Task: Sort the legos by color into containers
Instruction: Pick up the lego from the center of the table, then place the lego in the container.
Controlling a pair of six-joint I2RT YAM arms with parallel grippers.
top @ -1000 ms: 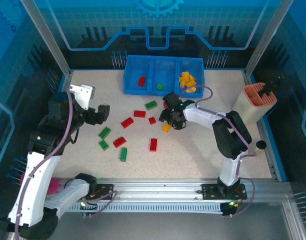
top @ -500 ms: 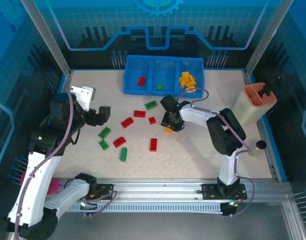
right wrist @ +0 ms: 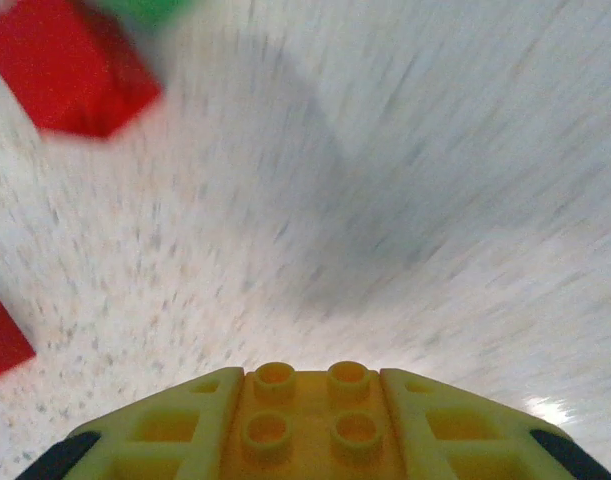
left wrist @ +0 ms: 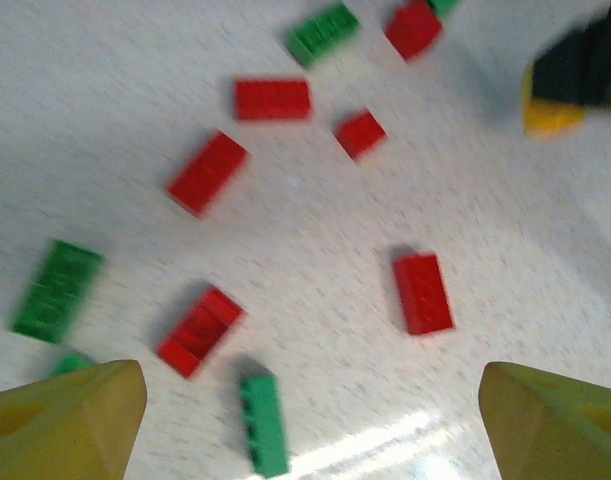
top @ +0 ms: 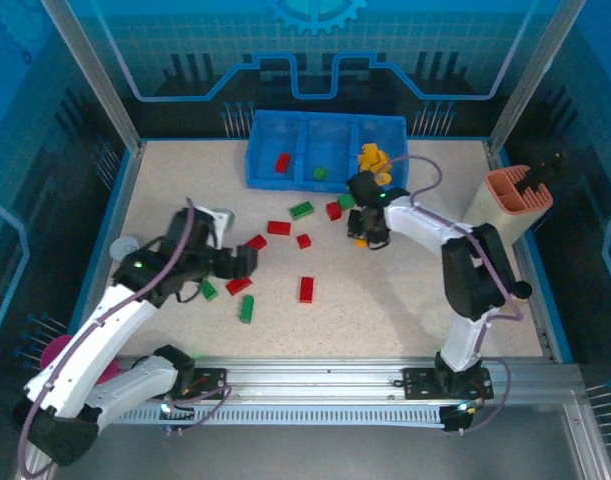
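The right gripper [top: 363, 236] is clamped shut on one orange-yellow brick [right wrist: 310, 420], whose studs face the wrist camera. It sits at about 1 o'clock from the table's centre, with the blue tray [top: 253, 160] at 12 o'clock beyond it. A brick like this should be light, rigid and hard to damage. Its smooth plastic sides are likely a little slick, so the best hold is across the narrow width, pads flat on the two long plain faces rather than on the studs. If released too high it could bounce or skitter. The left gripper [top: 243, 262] hangs at about 8 o'clock with its jaws spread wide and nothing between them, above the loose legos. In its wrist view there are six red bricks [left wrist: 272, 99] and five green bricks [left wrist: 322, 32] on the table, one of the green cut off at the frame's top edge and another partly hidden behind the left finger. The tray's left compartment holds one red piece [top: 282, 162] and the middle one holds one green piece [top: 318, 172]. The right compartment holds an orange-yellow heap [top: 375, 160], too jumbled to count, perhaps five or so.
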